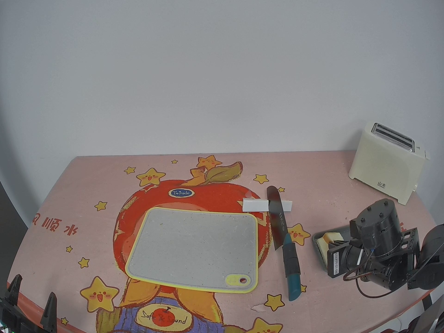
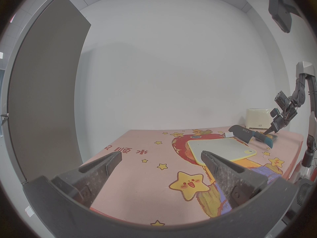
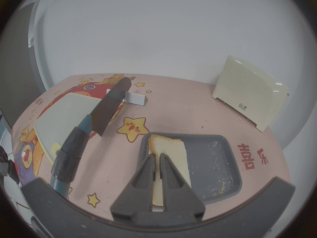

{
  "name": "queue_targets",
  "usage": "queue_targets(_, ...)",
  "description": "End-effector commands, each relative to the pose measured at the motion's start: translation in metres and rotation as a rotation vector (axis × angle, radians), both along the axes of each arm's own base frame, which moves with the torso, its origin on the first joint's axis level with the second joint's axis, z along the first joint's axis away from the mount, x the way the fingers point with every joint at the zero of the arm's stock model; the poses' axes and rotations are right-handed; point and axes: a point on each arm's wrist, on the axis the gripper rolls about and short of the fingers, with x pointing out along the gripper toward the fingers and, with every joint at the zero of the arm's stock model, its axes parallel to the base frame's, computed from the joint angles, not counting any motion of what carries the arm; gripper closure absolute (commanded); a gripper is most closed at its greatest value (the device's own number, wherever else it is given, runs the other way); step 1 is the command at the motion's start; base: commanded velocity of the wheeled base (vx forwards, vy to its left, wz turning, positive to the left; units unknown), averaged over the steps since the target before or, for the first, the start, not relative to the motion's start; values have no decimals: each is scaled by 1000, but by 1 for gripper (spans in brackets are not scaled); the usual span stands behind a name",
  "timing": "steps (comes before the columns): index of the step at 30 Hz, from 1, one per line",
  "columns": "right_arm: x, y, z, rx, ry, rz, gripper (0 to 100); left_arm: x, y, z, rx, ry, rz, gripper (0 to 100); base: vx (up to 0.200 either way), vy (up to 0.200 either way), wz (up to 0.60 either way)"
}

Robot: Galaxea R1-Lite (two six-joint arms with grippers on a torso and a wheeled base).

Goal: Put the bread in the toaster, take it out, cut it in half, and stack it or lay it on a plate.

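Pinching the near edge of the slice of bread (image 3: 176, 159), the right gripper (image 3: 157, 157) was seen low over the grey tray (image 3: 211, 166) at the front right of the table (image 1: 323, 186). Its two fingers were pressed close together, and the thin edge of the slice looked to be caught between them. The slice was found at the tray's left end, the end nearer the knife (image 1: 285, 246), and it was being set down there. The toaster (image 1: 386, 163) was set behind the tray and a little to the right, close to the wall and well apart from the slice. Its two slots (image 1: 393, 136) were open on top, and their long way was seen to run from back left to front right. It was judged that the slice would only have to be let go. It would then be left lying in the tray. The right arm was judged to be much the nearer one. The left gripper (image 2: 161, 153) was held at the front left corner with its fingers spread wide and nothing in them. The knife was laid between the cutting board (image 1: 194, 243) and the tray, with its handle toward the front.
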Motion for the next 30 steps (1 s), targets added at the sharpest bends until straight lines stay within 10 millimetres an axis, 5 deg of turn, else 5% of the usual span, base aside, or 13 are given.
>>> queue_targets(1, 1, 1, -1, -8, 0, -8, 100, 0, 0, -5, 0, 6, 1, 0, 0, 0, 0)
queue_targets(11, 0, 0, -1, -11, -3, -9, 100, 0, 0, -5, 0, 6, -1, 0, 0, 0, 0)
queue_targets(12, 0, 0, -1, -9, -6, -11, 0, 0, 0, -5, 0, 6, -1, 0, 0, 0, 0)
queue_targets(30, 0, 0, 0, -8, -7, -9, 0, 1, 0, -5, 0, 8, 1, 0, 0, 0, 0)
